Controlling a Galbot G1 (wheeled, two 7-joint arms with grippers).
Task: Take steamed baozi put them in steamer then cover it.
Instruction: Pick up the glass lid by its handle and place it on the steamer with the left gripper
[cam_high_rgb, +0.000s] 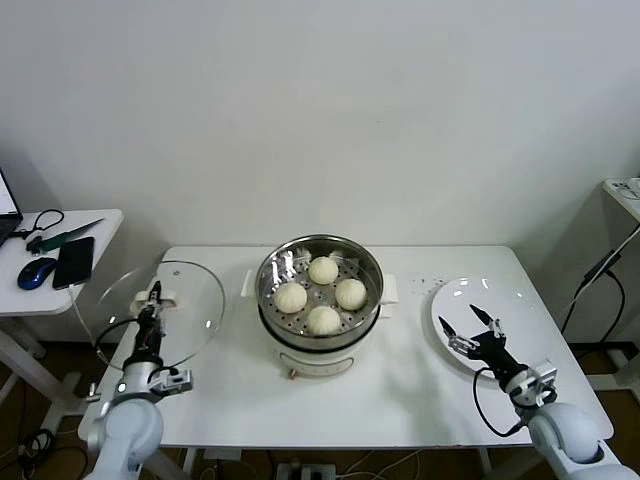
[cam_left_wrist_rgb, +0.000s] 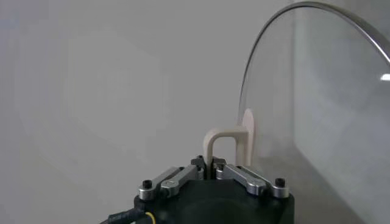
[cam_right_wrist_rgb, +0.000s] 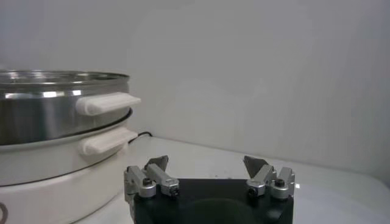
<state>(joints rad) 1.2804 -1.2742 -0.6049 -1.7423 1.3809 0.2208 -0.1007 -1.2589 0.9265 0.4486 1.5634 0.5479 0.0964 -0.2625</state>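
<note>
– what's in the steamer (cam_high_rgb: 320, 300)?
– four steamed baozi (cam_high_rgb: 322, 294), sitting in the steel basket in the middle of the white counter (cam_high_rgb: 400, 400).
– and the cover (cam_high_rgb: 180, 310)?
– off to the robot's left of the pot, tilted, its handle clamped in the left gripper (cam_high_rgb: 151, 302), jaws closed on it.
– the other arm?
– the right gripper (cam_high_rgb: 470, 325) hangs over the white plate (cam_high_rgb: 450, 300) on the far side, jaws spread, holding nothing.

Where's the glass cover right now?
In the head view the cover is at the table's left edge, left of the steamer, with the shut left gripper clamped on its handle.
</note>
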